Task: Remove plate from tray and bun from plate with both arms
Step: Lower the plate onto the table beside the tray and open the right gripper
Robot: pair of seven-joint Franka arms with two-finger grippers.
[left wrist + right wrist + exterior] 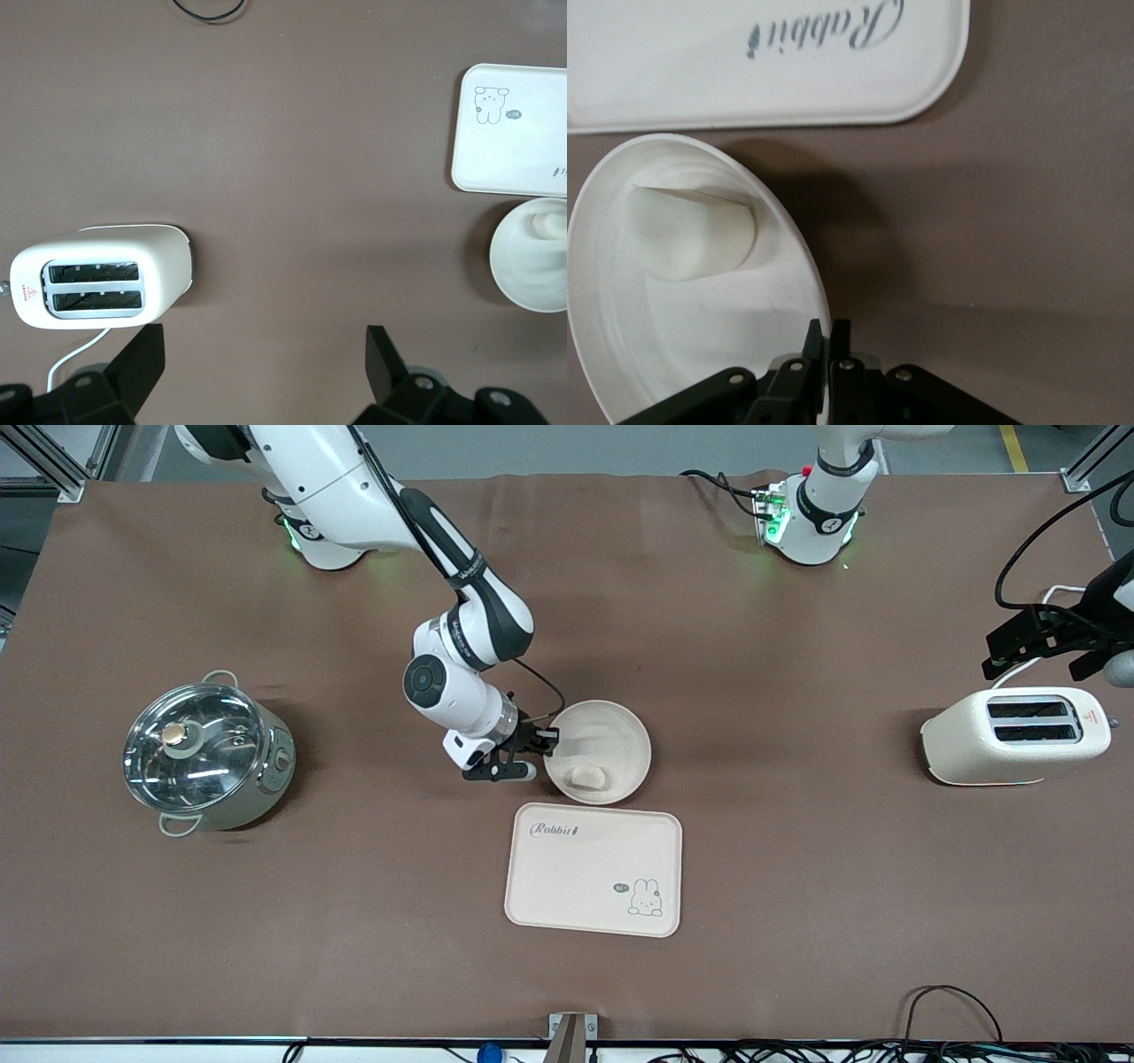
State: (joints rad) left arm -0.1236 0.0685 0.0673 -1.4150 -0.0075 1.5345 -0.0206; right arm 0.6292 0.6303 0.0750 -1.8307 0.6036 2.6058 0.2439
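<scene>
Currently the right hand (pixel 542 751) is closed on the rim of the plate (pixel 611 737), pinching it at the edge that faces the right arm's end of the tabletop (pixel 797 850). In the right wrist view the two fingers (pixel 833 341) meet on the thin rim with no gap showing. Plate looks tilted, raised on the gripped side, with a shadow beneath it on the brown surface.

Bun (pixel 589 778) lies inside the plate, against the part of the rim nearest the front camera. Pale, rounded, much smaller than the plate.

Tray (pixel 594 868) with the rabbit drawing lies flat just beside the plate, nearer the front camera. Plate and tray are very close; cannot tell whether they touch.

Left hand (pixel 266 354) hangs in the air toward the left arm's end of the tabletop, fingers spread wide, nothing between them. It is up near the toaster (pixel 1014 735); left arm waits. From the left wrist view the toaster shows both slots facing up, white cord trailing from one long side.

Pot (pixel 208 753) with a glass lid sits toward the right arm's end, well apart from the plate. Both arm bases glow green along the tabletop's edge farthest from the front camera.
</scene>
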